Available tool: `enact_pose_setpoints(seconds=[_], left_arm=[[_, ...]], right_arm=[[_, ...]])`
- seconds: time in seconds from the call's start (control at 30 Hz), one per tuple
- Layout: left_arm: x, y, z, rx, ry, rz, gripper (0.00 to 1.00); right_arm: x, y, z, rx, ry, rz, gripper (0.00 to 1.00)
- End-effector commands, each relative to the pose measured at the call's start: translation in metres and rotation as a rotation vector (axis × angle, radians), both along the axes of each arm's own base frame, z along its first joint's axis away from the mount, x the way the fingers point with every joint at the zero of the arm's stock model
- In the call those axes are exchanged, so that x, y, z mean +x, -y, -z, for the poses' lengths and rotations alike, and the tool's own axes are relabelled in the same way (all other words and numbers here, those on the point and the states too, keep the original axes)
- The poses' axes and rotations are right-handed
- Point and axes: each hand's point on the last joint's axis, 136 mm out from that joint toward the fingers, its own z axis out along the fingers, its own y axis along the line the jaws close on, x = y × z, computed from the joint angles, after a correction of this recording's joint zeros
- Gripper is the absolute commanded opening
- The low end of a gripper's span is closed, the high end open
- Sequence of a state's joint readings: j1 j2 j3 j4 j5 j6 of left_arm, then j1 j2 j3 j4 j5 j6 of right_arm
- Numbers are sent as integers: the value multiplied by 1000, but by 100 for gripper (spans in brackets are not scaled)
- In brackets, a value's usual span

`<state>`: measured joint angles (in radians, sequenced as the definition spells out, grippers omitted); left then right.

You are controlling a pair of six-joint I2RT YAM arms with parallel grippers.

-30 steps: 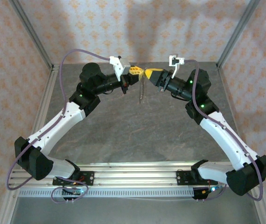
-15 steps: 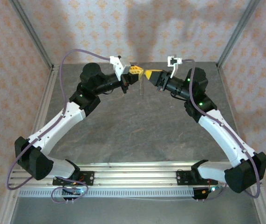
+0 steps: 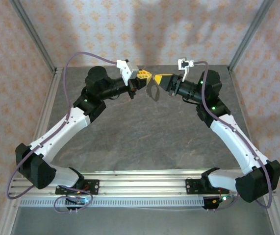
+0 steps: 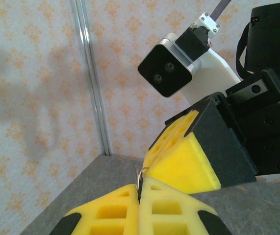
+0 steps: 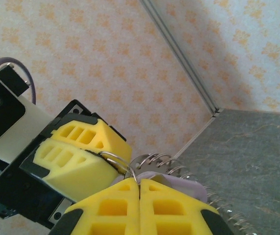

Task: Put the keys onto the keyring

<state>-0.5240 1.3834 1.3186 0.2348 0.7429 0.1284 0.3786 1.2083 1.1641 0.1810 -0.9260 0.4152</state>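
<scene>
The keyring (image 3: 150, 91), a thin straight hanging line before, now shows as a shorter open loop; the right arm (image 3: 209, 85) edged toward twelve o'clock.

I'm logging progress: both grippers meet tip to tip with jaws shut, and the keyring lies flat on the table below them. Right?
Not quite. The keyring is not on the table. It is held up in the air where the tips of the left gripper and the right gripper meet, as the right wrist view shows. The rest stands: both jaws are shut, tip to tip.
</scene>
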Motion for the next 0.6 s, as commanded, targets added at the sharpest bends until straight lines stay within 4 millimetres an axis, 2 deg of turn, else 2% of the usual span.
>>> enact_pose_setpoints(seconds=[0.0, 0.33, 0.57], left_arm=[[-15, -2, -30, -51, 86, 18, 0], [-5, -5, -31, -108, 50, -25, 0], [5, -7, -30, -177, -16, -59, 0]], right_arm=[[-7, -5, -3, 11, 12, -79, 0], [-8, -9, 8, -17, -15, -115, 0], [-1, -7, 10, 6, -36, -87, 0]])
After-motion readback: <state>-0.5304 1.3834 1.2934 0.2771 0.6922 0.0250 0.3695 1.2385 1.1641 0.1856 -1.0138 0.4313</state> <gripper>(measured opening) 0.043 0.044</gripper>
